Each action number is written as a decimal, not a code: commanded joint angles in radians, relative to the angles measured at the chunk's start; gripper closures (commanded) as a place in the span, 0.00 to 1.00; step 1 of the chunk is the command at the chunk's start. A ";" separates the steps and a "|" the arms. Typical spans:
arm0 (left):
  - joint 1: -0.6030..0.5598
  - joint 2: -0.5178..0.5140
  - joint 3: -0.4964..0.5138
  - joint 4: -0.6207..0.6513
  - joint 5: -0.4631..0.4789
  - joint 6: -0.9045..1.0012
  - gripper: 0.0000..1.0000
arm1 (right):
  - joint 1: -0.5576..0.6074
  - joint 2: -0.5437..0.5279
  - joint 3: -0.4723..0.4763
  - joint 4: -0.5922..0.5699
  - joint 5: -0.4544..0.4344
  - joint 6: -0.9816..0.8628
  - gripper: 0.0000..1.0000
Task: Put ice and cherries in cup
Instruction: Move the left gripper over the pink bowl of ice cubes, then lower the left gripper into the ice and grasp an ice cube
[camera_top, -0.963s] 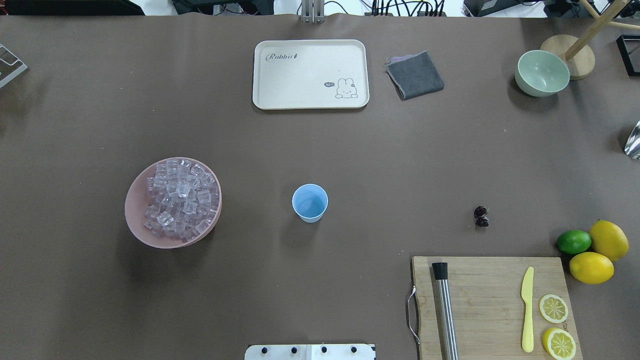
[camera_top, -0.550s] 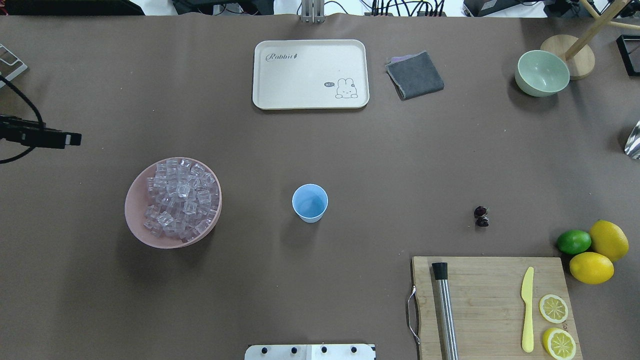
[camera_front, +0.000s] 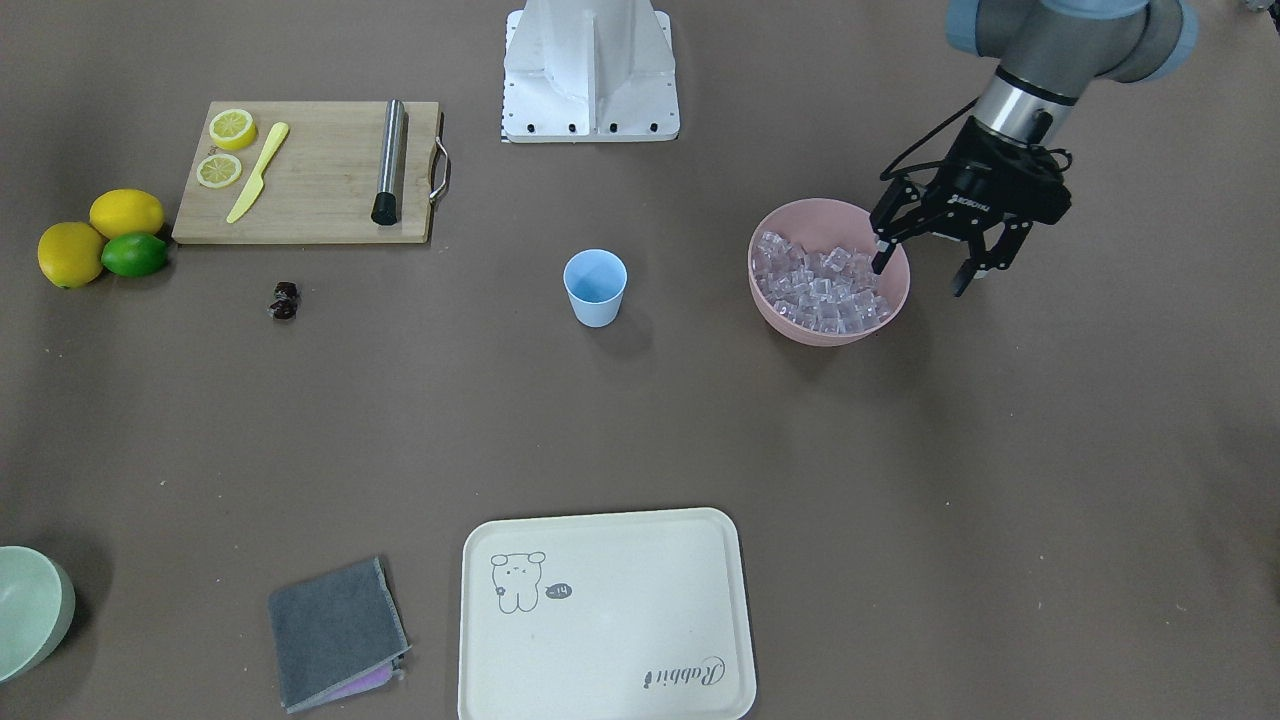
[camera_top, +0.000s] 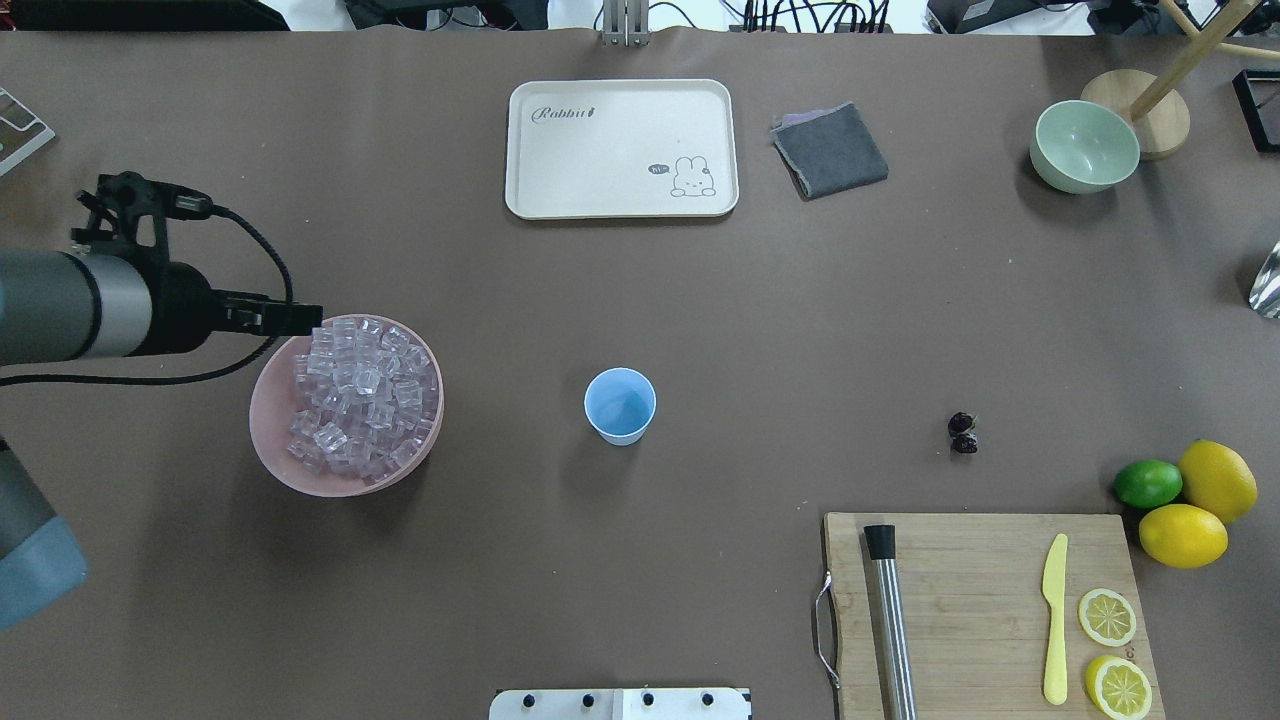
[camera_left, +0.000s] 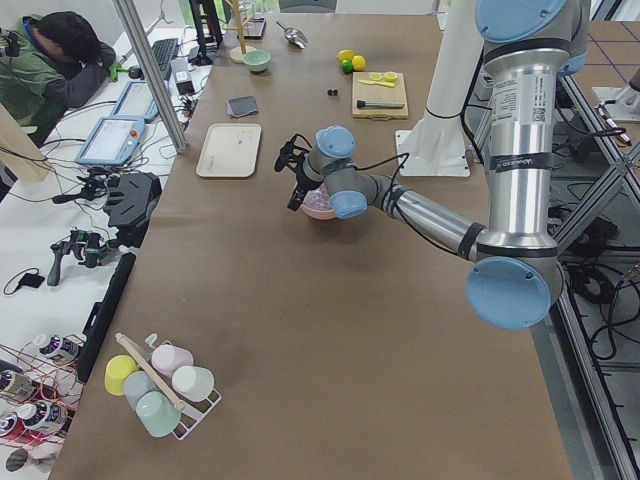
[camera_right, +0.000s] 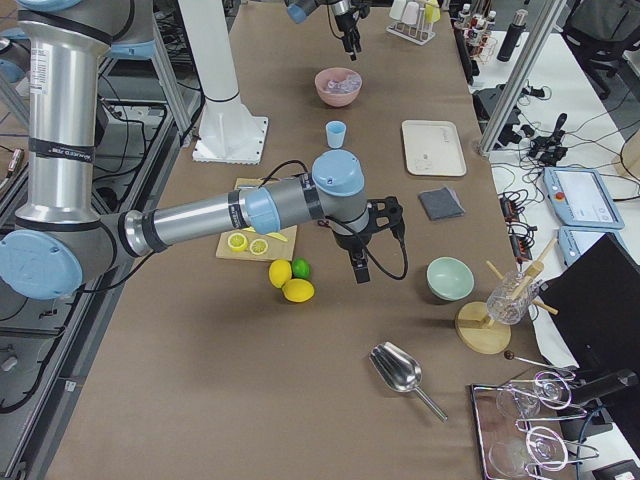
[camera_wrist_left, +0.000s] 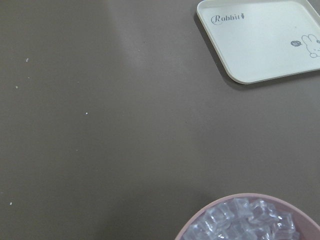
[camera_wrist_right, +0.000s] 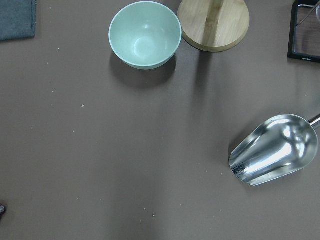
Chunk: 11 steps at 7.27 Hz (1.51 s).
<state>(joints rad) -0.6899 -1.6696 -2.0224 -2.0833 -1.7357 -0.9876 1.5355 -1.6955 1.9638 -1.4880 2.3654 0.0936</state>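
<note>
My left gripper (camera_front: 920, 278) hangs wide open and empty over the left rim of the bowl (camera_front: 800, 332) of ice (camera_front: 820, 290), I judge ready for a cube. The cup (camera_front: 595, 287) stands upright mid-bench, within either arm's reach. The cherries (camera_front: 285, 301) lie well right. Whether the right gripper (camera_right: 358, 268) is open, I can't tell.

Light-blue cup (camera_top: 620, 405), clear ice (camera_top: 360, 395) in pink bowl (camera_top: 268, 410), dark-red cherries (camera_top: 963, 432), cream rabbit-printed tray (camera_top: 610, 160), brown table (camera_top: 700, 300)

Cream tray (camera_top: 620, 150) near grey cloth (camera_top: 830, 150) — cutting board (camera_top: 980, 600) carrying yellow knife (camera_top: 1054, 620), lemon slices (camera_top: 1107, 617); lime (camera_top: 1147, 483) close by.
</note>
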 joint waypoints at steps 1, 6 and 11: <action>0.126 -0.114 -0.033 0.248 0.149 -0.095 0.02 | 0.000 -0.001 0.000 0.000 0.000 0.000 0.00; 0.263 -0.111 0.005 0.272 0.257 -0.152 0.20 | 0.000 -0.001 -0.002 0.000 0.000 0.000 0.00; 0.244 -0.101 -0.002 0.269 0.240 -0.135 0.33 | 0.000 -0.001 -0.003 0.000 -0.002 0.000 0.00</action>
<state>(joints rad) -0.4444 -1.7718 -2.0270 -1.8141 -1.4940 -1.1262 1.5355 -1.6954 1.9605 -1.4880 2.3639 0.0942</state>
